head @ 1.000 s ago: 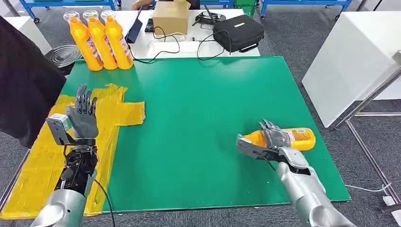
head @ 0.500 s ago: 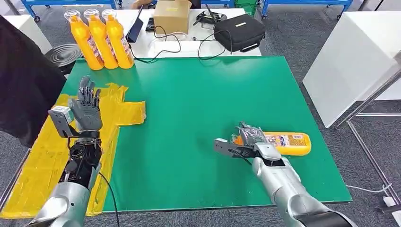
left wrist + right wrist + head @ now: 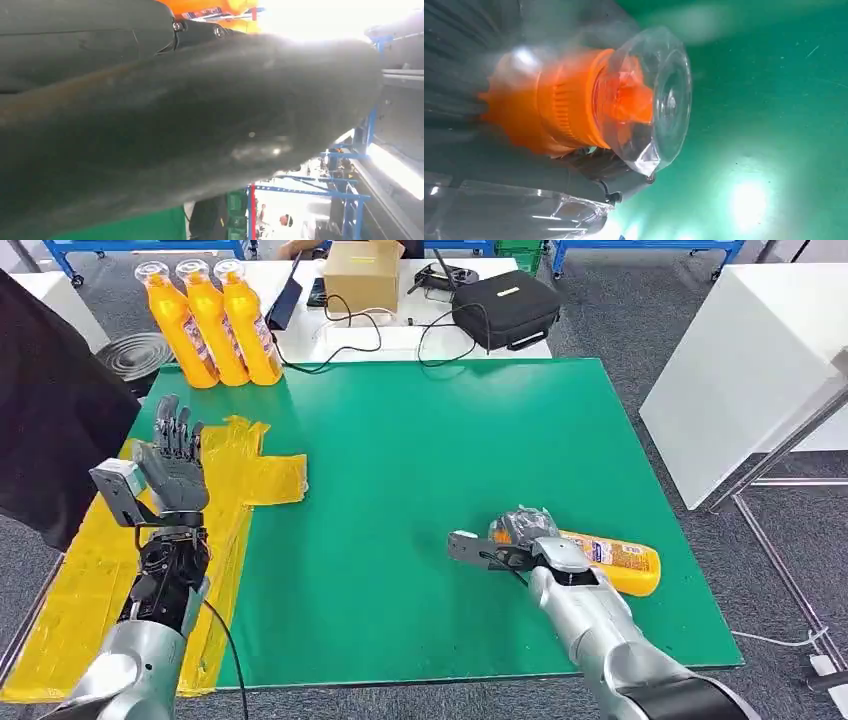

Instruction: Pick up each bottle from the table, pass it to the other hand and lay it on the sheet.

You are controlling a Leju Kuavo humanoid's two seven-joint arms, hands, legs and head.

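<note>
An orange bottle (image 3: 612, 558) with a clear cap (image 3: 659, 102) lies across the green table's (image 3: 430, 470) near right part. My right hand (image 3: 528, 540) grips it near the neck, cap end pointing left. Its orange collar (image 3: 569, 100) shows close up in the right wrist view, against green table. My left hand (image 3: 175, 465) is raised with its fingers spread, holding nothing, above the yellow sheet (image 3: 95, 570) on the table's left side. Three more orange bottles (image 3: 213, 325) stand upright at the table's far left corner.
Behind the green table a white table carries a cardboard box (image 3: 362, 275), a black bag (image 3: 503, 308) and cables. A large black cloth (image 3: 45, 410) hangs at the left edge. A white cabinet (image 3: 750, 360) stands to the right.
My right hand has drawn the bottle leftward and turned it slightly, its base end now angling toward me. The left hand has risen a little, still spread.
</note>
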